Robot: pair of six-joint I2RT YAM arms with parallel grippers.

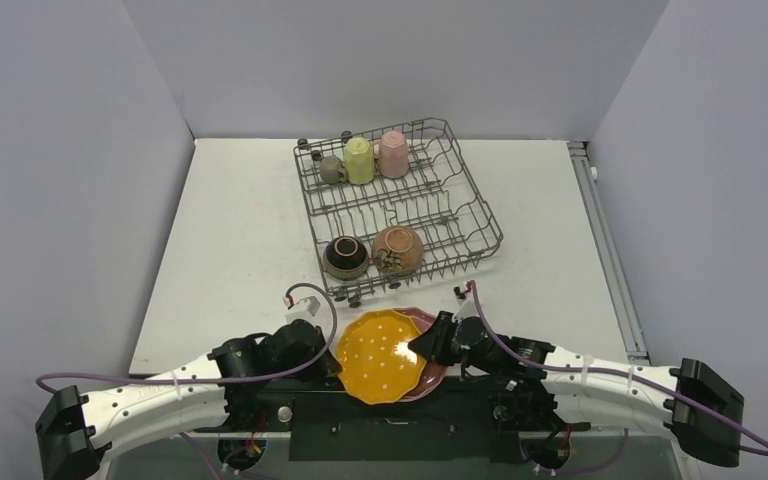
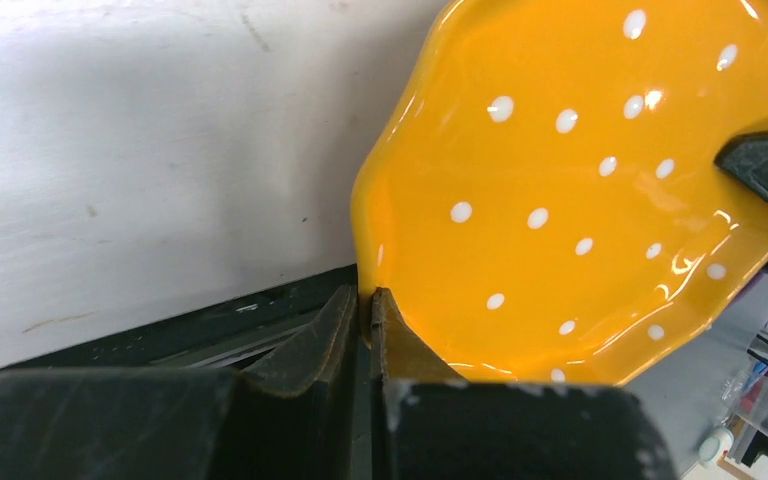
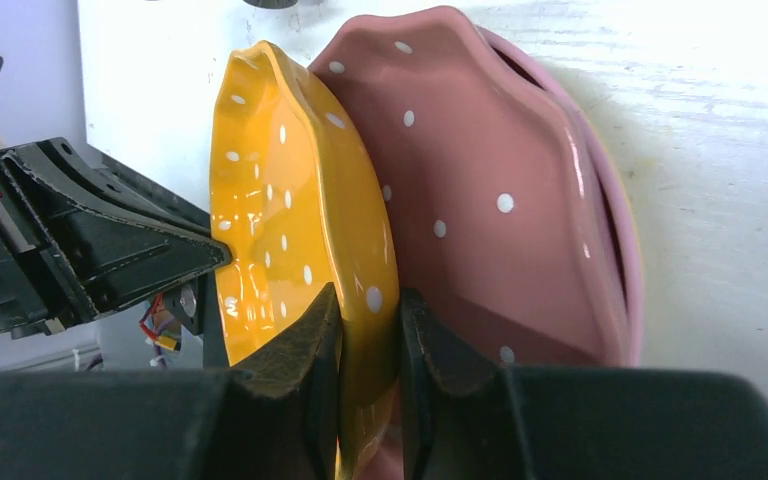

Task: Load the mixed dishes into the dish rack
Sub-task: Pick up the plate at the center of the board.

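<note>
The orange plate (image 1: 380,355) lies at the near edge of the counter (image 1: 230,250), between our two arms, tilted up off the pink plate (image 3: 480,200) that rests under it. Our right tool (image 3: 368,305) is clamped on its right rim, one finger on each face. Our left tool (image 2: 365,300) has its fingers together, tips against the plate's left rim; we cannot tell whether they nip it. Farther back the rack (image 1: 480,215) holds a grey cup (image 1: 332,169), yellow mug (image 1: 359,160) and pink mug (image 1: 393,154) at its far left, and two bowls (image 1: 345,257), bottoms up, at its near left.
</note>
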